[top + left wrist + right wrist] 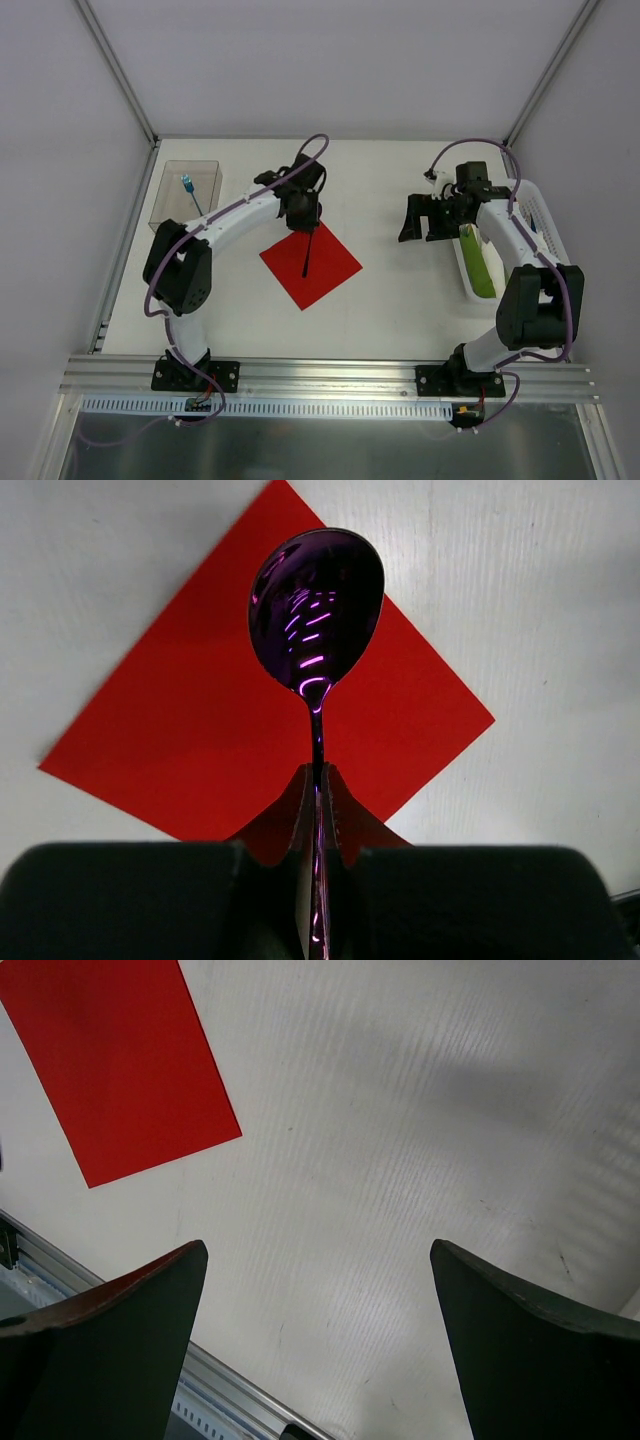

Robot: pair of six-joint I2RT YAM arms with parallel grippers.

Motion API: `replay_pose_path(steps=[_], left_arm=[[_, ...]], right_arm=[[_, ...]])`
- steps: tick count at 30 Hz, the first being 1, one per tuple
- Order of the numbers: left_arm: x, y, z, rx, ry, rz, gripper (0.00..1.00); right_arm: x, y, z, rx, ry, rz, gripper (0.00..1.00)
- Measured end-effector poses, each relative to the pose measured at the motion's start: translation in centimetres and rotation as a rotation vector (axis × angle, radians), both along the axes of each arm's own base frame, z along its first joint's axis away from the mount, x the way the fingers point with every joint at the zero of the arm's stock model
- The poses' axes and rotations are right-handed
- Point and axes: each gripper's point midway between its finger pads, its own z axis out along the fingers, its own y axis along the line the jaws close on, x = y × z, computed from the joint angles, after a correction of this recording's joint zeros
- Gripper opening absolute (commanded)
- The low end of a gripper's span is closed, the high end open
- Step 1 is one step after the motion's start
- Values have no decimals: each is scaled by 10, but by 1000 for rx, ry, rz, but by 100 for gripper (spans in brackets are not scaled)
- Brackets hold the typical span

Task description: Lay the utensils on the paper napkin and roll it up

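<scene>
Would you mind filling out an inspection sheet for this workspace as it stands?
Surface: white table, no spills seen.
Job's things: red napkin lies flat mid-table; purple spoon is held over it; second utensil sits in the clear box.
Clutter: white basket at the right, holding a green bundle.
Grippers: left gripper, jaws shut on the spoon's handle; right gripper, jaws open and empty over bare table.
Cables: purple cables loop along both arms, none on the napkin.
Surroundings: white walls; metal rail at the near edge.
</scene>
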Motion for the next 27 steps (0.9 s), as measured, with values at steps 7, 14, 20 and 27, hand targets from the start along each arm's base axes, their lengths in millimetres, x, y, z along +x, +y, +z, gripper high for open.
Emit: replay_pose_path(steps=[7,14,20,27], left_arm=[[-15,-23,-43,26,88,27,0],[-9,-25,-66,47,105,39,0],[-7,-21,-81,73,121,53,0],[6,-16,-88,67,118,79,0]], right_arm=[[0,-2,1,21,10,-18,99],[0,-1,1,29,14,-21,99],[0,-2,1,33,16,-23,99],[0,-1,-2,39,28,-24,99]])
